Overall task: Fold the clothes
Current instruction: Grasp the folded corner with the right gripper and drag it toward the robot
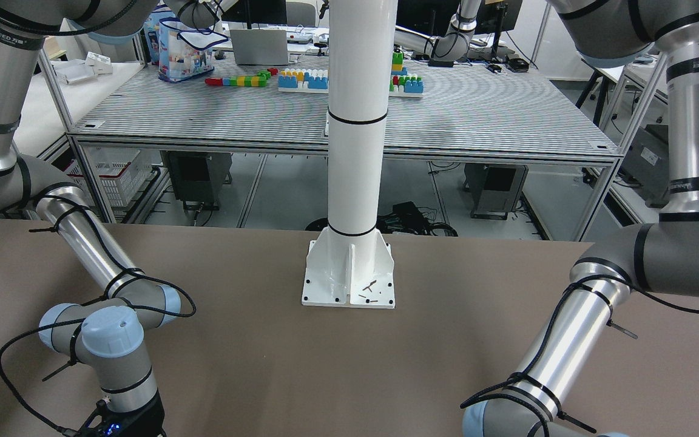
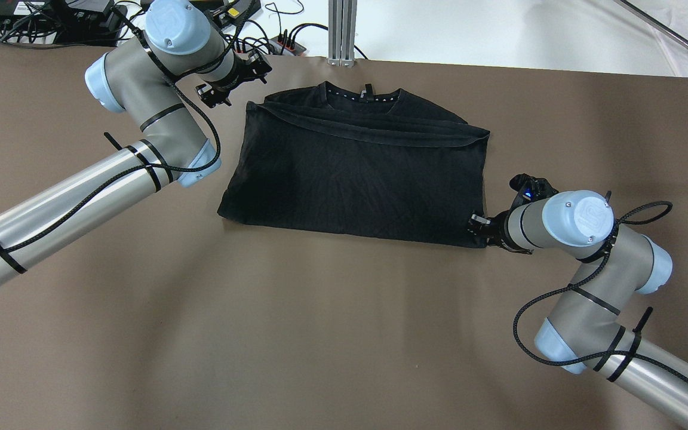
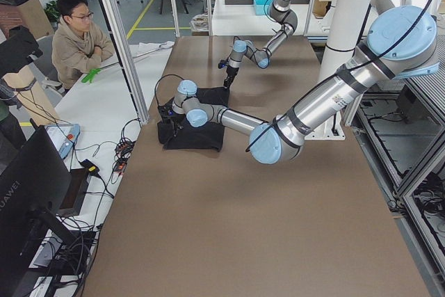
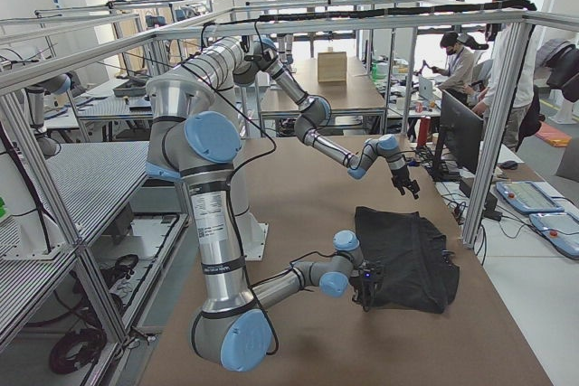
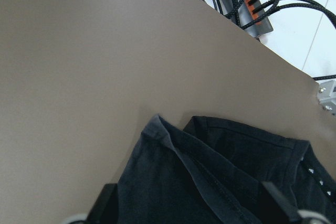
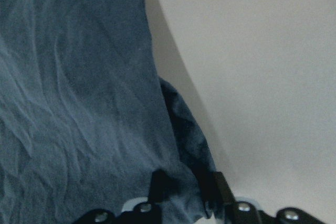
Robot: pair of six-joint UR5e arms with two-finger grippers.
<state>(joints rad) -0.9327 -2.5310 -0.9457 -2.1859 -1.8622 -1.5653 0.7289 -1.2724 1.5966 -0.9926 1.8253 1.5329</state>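
A black T-shirt (image 2: 356, 173) lies flat on the brown table (image 2: 320, 328), its upper part folded over near the collar. My left gripper (image 2: 233, 83) hovers over the shirt's far left corner. In the left wrist view (image 5: 191, 205) its fingers (image 5: 105, 203) stand wide apart and hold nothing, with the shirt (image 5: 210, 182) below. My right gripper (image 2: 476, 230) is at the shirt's near right corner. In the right wrist view (image 6: 186, 184) its fingers (image 6: 218, 187) are still about half open, with the shirt's edge (image 6: 79, 103) between them.
A power strip with cables (image 5: 247, 9) and an aluminium post (image 2: 342, 30) sit just past the table's far edge. The white pillar base (image 1: 349, 273) stands at the robot's side. An operator (image 3: 76, 39) sits beyond the table.
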